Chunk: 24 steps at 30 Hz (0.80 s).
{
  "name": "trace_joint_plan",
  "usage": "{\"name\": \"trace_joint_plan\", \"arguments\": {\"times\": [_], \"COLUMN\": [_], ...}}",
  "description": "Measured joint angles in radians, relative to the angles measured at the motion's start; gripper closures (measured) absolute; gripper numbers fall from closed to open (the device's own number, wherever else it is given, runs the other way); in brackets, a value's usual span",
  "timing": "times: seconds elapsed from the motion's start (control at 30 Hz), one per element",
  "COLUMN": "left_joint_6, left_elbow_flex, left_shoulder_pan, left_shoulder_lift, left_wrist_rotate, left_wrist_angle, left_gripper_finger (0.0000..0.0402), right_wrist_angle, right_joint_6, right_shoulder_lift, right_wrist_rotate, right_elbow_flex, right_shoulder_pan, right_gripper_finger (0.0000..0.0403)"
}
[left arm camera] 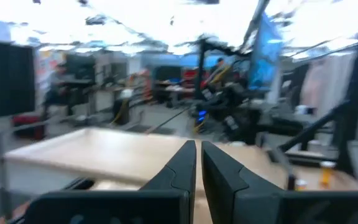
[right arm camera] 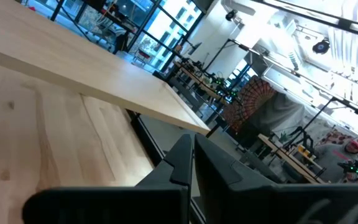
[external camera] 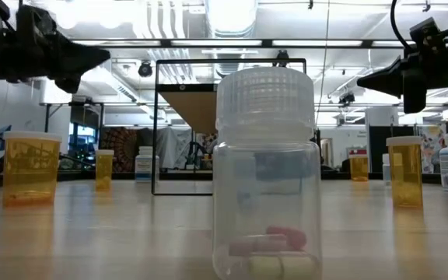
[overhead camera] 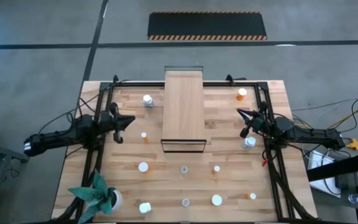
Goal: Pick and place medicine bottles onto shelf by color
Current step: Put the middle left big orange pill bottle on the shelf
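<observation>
The shelf, a pale wood board on a thin dark frame, stands at the table's middle toward the far edge. Medicine bottles stand upright and scattered on the tabletop: a white one left of the shelf, an orange one at the far right, a greyish one under my right arm, and several small ones along the near half. A clear bottle with pills fills the low view. My left gripper hovers shut left of the shelf. My right gripper hovers shut right of it. Neither holds anything.
A white pot with a green plant stands at the near left corner. Dark frame rails run along the table's left, right and far edges. Orange bottles stand at either side in the low view.
</observation>
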Motion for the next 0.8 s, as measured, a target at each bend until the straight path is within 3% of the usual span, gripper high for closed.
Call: {"name": "trace_joint_plan", "arguments": {"times": [0.23,0.53,0.63,0.8], "left_joint_6": [0.026,0.031,0.04,0.095], "left_elbow_flex": [0.003,0.171,0.244,0.399], "left_shoulder_pan": [0.0,-0.002,-0.014,-0.06], "left_shoulder_lift": [0.118,0.352,0.419,0.494], "left_wrist_rotate": [0.075,0.205,0.249,0.257], "left_wrist_angle": [0.228,0.213,0.159,-0.144], "left_gripper_finger": [0.0393,0.0393,0.0393,0.0393], "right_wrist_angle": [0.0,0.0,0.0,0.0], "right_joint_6": [0.0,0.0,0.0,0.0], "right_shoulder_lift": [0.0,0.0,0.0,0.0], "right_wrist_rotate": [0.0,0.0,0.0,0.0], "right_elbow_flex": [0.0,0.0,0.0,0.0], "right_shoulder_pan": [0.0,0.0,0.0,0.0], "right_gripper_finger": [0.0394,0.0394,0.0394,0.0394]}}
